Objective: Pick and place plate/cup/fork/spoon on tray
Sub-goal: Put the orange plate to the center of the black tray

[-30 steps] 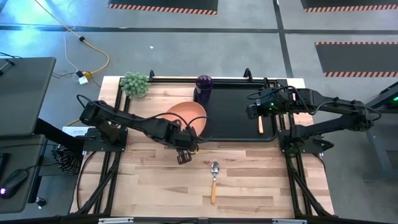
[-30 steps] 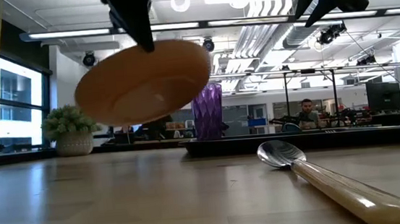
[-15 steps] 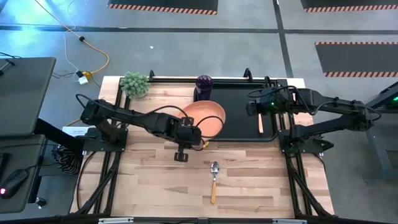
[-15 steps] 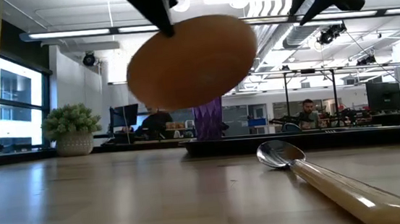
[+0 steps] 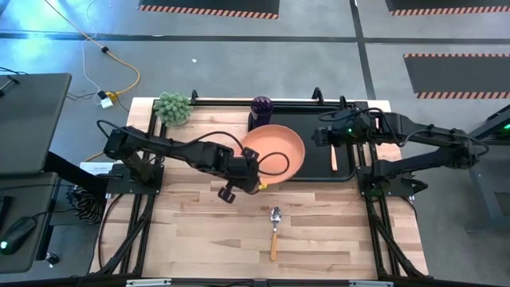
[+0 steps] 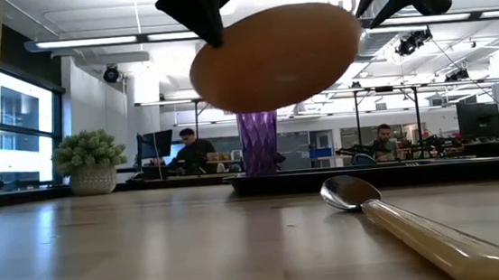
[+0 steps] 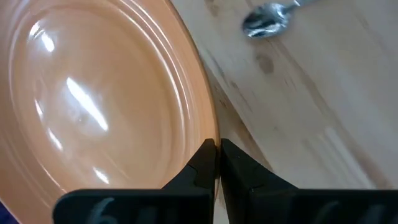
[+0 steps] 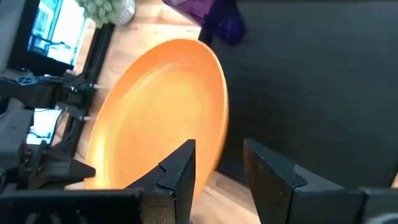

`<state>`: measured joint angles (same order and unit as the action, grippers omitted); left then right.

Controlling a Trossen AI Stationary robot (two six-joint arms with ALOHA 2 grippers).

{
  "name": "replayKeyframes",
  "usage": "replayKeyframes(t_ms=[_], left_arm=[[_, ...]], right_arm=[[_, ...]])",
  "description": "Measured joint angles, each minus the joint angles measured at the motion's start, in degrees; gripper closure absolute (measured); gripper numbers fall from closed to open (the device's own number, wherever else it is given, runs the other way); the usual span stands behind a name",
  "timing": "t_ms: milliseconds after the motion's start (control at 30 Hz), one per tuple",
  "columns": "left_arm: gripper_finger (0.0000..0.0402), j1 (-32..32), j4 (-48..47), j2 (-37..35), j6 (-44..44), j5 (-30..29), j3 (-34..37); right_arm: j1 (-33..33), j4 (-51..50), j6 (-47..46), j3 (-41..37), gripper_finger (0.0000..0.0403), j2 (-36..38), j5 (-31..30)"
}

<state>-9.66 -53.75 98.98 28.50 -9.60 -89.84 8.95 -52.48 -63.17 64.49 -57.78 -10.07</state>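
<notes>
Left gripper (image 7: 217,151) pinched on round, glossy orange plate (image 7: 93,99) rim.

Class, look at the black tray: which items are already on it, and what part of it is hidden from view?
On the tray stand the cup and the fork. The plate, held above it by the left end effector, covers the tray's left part. The spoon lies off it.

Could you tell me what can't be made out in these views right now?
- Fork: high view, tines too small to see.
- Cup: low view, its top hidden by the plate.
- Left gripper: low view, cut off by the top edge.
- Right gripper: high view, fingers too small.
</notes>
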Motion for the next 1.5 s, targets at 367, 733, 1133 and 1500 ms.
replayKeyframes(t_ms=[367,733,1133,1500], left_arm=[[0.0401,-1.0,-0.1,0.0,13.3,-3.9,0.0],[0.0401,-0.9,-0.4,0.0,16.3,-5.2,0.0],[0.0401,-0.9,-0.4,0.0,16.3,-5.2,0.0],[0.0401,-0.9,-0.5,0.0,16.2,-5.3,0.0]], right_arm=[[3.9,-2.3,0.0,0.0,0.0277,-2.5,9.8],[4.2,-3.2,0.1,0.0,0.0277,-7.3,10.7],[4.2,-3.3,0.8,0.0,0.0293,-12.8,12.5],[4.2,-1.4,1.7,0.0,0.0386,-13.2,12.6]])
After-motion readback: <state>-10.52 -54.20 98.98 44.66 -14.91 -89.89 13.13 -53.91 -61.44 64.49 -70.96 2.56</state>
